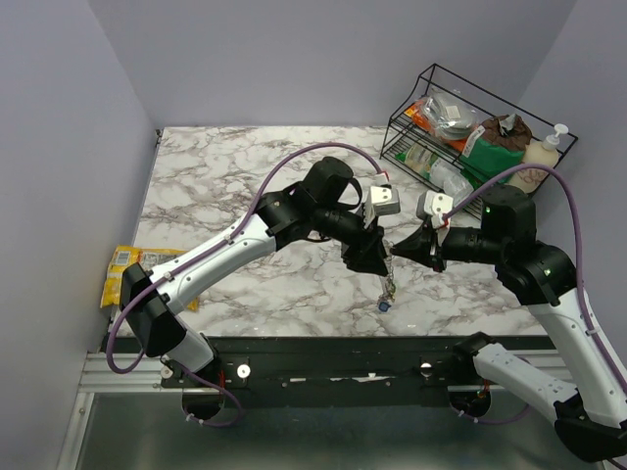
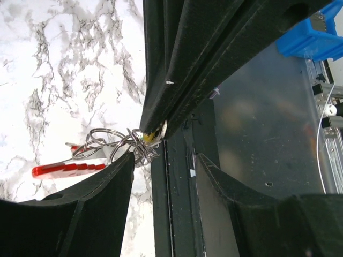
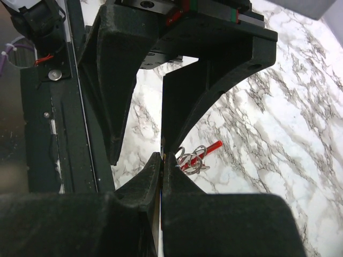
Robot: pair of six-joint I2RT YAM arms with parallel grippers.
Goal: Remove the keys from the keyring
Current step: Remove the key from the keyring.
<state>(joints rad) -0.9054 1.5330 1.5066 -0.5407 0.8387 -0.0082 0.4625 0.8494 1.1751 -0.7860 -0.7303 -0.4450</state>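
Marble surface [image 1: 225, 176] is filling the middle of the view, with lilac walls [image 1: 59, 147] closing it in at the back and sides and a black rail [image 1: 333, 357] running along the near edge. Left arm [image 1: 225, 245] and right arm [image 1: 549, 284] are reaching inward and meeting tip to tip over the near centre, their purple cables [image 1: 313, 147] arching above them. A wire basket [image 1: 411, 137] is standing in the far right corner, just behind the right arm's wrist. It is holding an orange packet [image 1: 423, 113], a clear bag [image 1: 453, 108], a green-and-brown pouch [image 1: 495, 137] and, at its right end, a pump bottle [image 1: 546, 152]. A yellow snack packet [image 1: 132, 269] is lying at the left edge, partly beneath the left arm. Open marble is showing between the arms and the back wall and across the far left. On the near side only a narrow strip is separating the hanging bunch from the rail. The left jaws are standing open, their fingers [image 2: 96, 203] wide apart with the tip of the right jaws poking between them. The right jaws are pinching shut on a yellow-and-metal bit of the keys [image 2: 151, 137]. The keyring [image 2: 67, 169], its red part showing, is hanging below the two tips amid tangled wire loops [image 2: 107, 142] that are touching one left finger. A blue tag [image 1: 384, 305] is dangling lowest; whether it is touching the marble I cannot tell.
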